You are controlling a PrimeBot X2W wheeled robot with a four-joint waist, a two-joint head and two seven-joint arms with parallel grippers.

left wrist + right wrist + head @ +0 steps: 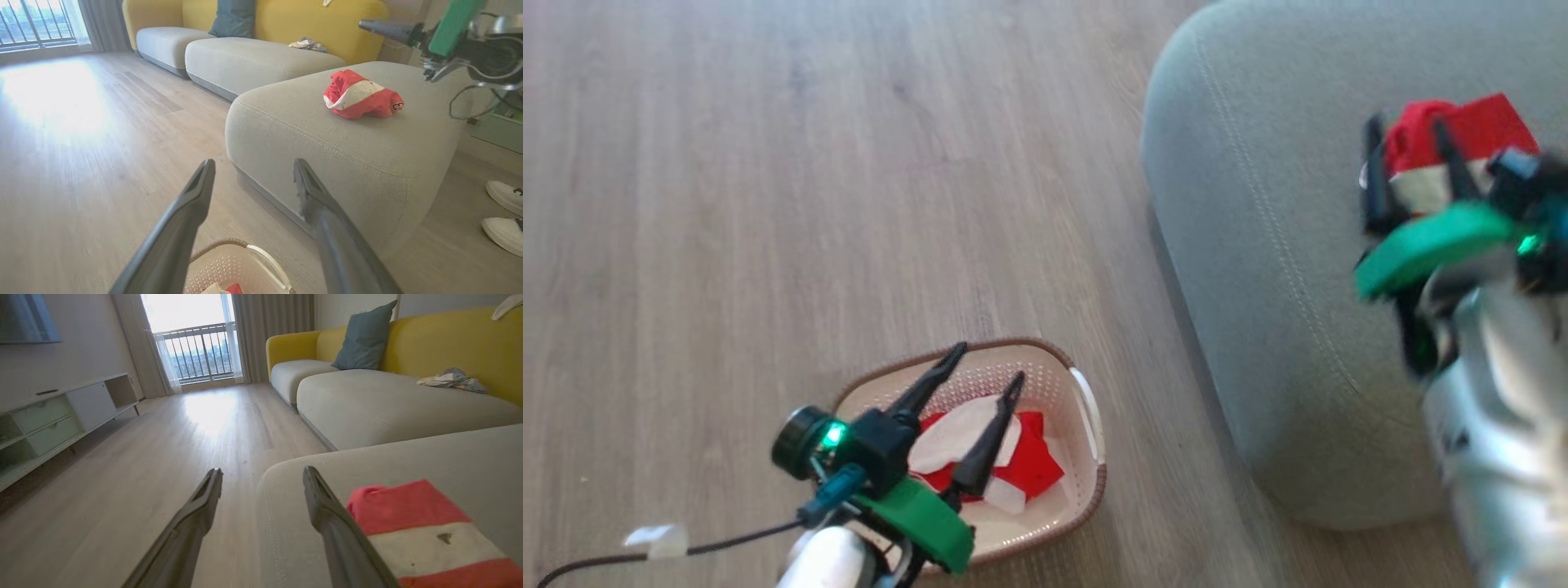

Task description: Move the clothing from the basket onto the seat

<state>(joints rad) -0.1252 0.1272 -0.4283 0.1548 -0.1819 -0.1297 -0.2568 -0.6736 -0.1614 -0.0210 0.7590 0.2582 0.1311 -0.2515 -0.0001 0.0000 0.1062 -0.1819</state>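
Landmark for all positions: the seat, a grey-green cushion with a rounded corner and a pale stitch line along its edge.

Garment A: red with a white band, bunched in a loose heap on top of the seat, set back from the rounded corner. It lies free on the upholstery.

Garment B: red with white panels, off the seat. It lies inside the basket, covering part of the bottom.

Basket: upright on the wooden floor, to the left of the seat, near its rounded corner but apart from the upholstery. It has a brown rim, and one white side handle faces the seat.

Left gripper: off the seat, to its left, hovering over the basket. Fingers spread wide, nothing between them. No contact with garment B can be made out. In the left wrist view the fingers point toward the seat's front, with the basket rim below them.

Right gripper: above the seat top, blurred in the head view. Fingers spread, nothing pinched. The right wrist view puts garment A outside the gap, beside one finger. The left wrist view shows the gripper raised clear of garment A.

Other: white shoes on the floor past the seat's far side. A crumpled pale cloth lies on the longer sofa section behind the seat.
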